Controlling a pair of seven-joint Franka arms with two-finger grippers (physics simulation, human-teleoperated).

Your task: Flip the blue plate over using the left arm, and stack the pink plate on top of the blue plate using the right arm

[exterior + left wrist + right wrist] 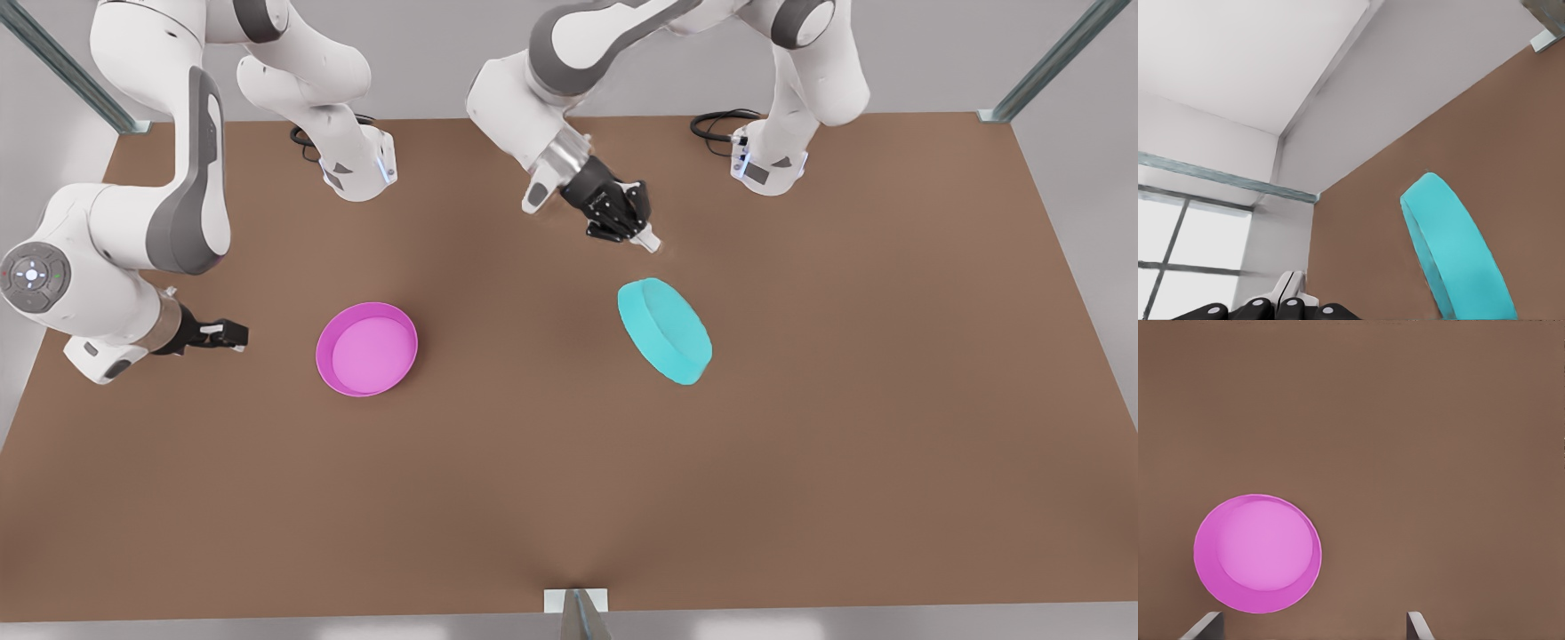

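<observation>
The left pincer (642,233) hangs above the desk (889,427) just behind the blue plate (665,331), clear of it and holding nothing; its fingers (1290,288) appear pressed nearly together in the left wrist view. The blue plate is right of centre in the front view, tipped steeply up on its edge, still partway through turning over. The right pincer (233,335) waits low at the front view's left, beside the pink plate (366,348) but apart from it, with its fingers (1205,627) spread wide and empty. The pink plate rests rim up, well apart from the blue one. By this reading the flip is only partway done, and the stacking is not yet begun. Several faults are possible from here. If the blue plate is not fully settled, it could rock or slide when loaded. The low rim offers the right pincer only a thin edge, so a shallow pinch could let the pink plate tip or slip free in transit. The two plates are of equal size, so an off-centre release would leave the pink plate overhanging and liable to slide off. The left pincer, staying close by, could also be struck by the incoming arm.
</observation>
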